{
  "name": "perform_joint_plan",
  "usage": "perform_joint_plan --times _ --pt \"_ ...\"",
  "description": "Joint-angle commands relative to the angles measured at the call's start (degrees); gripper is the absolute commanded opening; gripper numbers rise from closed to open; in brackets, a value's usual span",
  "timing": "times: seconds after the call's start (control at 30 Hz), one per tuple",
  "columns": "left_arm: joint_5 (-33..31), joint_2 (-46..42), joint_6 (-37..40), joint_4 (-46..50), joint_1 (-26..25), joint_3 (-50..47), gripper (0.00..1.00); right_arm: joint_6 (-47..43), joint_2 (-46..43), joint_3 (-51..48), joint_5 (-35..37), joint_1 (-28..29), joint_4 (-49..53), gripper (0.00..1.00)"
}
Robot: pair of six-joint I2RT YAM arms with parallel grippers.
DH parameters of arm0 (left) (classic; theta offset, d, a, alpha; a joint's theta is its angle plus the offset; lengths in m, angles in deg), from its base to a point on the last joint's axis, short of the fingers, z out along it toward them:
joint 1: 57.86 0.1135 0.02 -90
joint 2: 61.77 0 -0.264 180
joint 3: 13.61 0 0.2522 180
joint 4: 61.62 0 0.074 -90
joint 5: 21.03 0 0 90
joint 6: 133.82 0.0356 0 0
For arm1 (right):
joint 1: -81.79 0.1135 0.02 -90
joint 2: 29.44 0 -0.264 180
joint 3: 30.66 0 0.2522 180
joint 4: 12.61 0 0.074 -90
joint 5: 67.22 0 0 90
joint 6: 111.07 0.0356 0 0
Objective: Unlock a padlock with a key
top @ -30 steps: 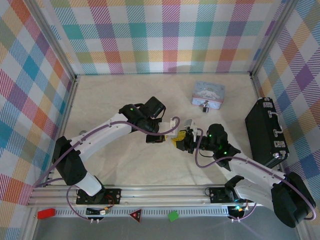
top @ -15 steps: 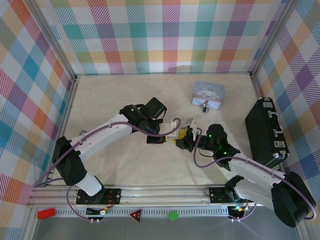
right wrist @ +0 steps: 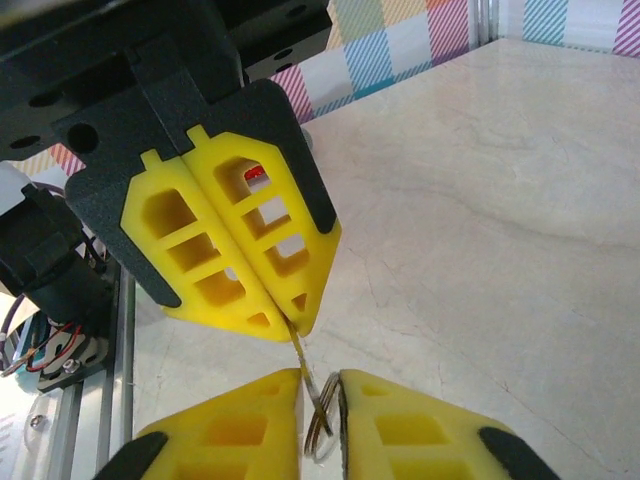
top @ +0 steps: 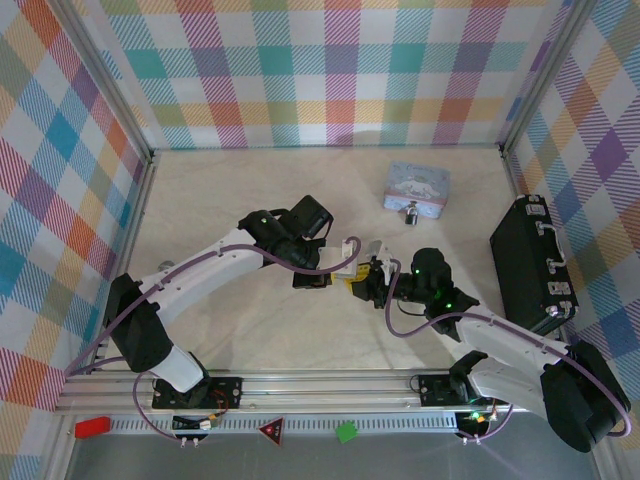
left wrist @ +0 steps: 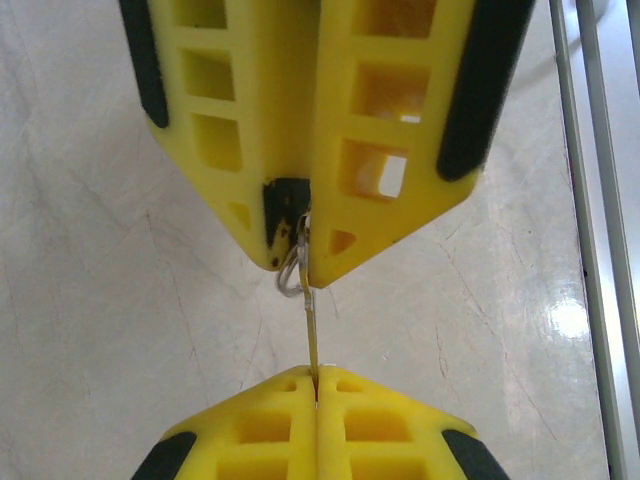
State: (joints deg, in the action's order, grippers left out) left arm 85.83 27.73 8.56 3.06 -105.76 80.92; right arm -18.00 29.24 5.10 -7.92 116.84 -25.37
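Note:
The thin silvery key (left wrist: 311, 340) hangs in the air between both grippers. My left gripper (left wrist: 316, 378) is shut on its blade tip. My right gripper (right wrist: 320, 376) faces it, its yellow fingers closing on the key's head and wire ring (right wrist: 325, 425). In the top view the two grippers meet tip to tip at mid-table, left gripper (top: 346, 270) and right gripper (top: 362, 283). The small padlock (top: 410, 213) hangs at the front of the light-blue tin (top: 418, 186), well behind the grippers and apart from them.
A black case (top: 531, 265) stands along the right wall. The plaid walls enclose the pale table (top: 230, 200) on three sides. An aluminium rail (top: 300, 385) runs along the near edge.
My right gripper has barely moved and its jaws have narrowed around the key's ring end. The left arm has held still, shut on the key.

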Motion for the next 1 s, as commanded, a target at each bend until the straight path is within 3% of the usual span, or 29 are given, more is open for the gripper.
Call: perform_joint_plan --times 0.0,0.3,0.43,0.53,0.67,0.77,0.97 --pt "0.5 -1.6 1.6 0.9 -0.8 -0.5 0.00 -1.7 -0.6 1.8 -0.9 0.1 0.9 0.12" --pt "-1.0 -4.5 -0.3 -5.5 -0.7 -3.3 0.01 -0.5 -1.0 1.6 0.7 0.0 1.4 0.01" --pt "0.4 -10.9 -5.4 -18.5 0.2 -9.4 0.19 3.3 -1.4 1.2 3.1 0.0 -0.9 0.00" --pt "2.9 -18.8 -13.5 -33.7 2.2 -18.5 0.28 7.2 -2.3 0.5 7.3 0.0 -3.6 0.00" --pt "5.5 -27.5 -31.3 -54.2 7.4 -28.9 0.37 14.1 -3.3 -2.1 12.1 -0.3 -11.3 0.00" --pt "2.6 -30.0 -45.6 -63.0 10.0 -32.7 0.43 19.8 -1.7 -2.9 12.4 -0.5 -18.2 0.00" --pt "8.4 -29.9 -64.5 -74.4 13.8 -36.9 0.44 31.7 4.7 -2.9 10.4 -0.4 -34.2 0.00"
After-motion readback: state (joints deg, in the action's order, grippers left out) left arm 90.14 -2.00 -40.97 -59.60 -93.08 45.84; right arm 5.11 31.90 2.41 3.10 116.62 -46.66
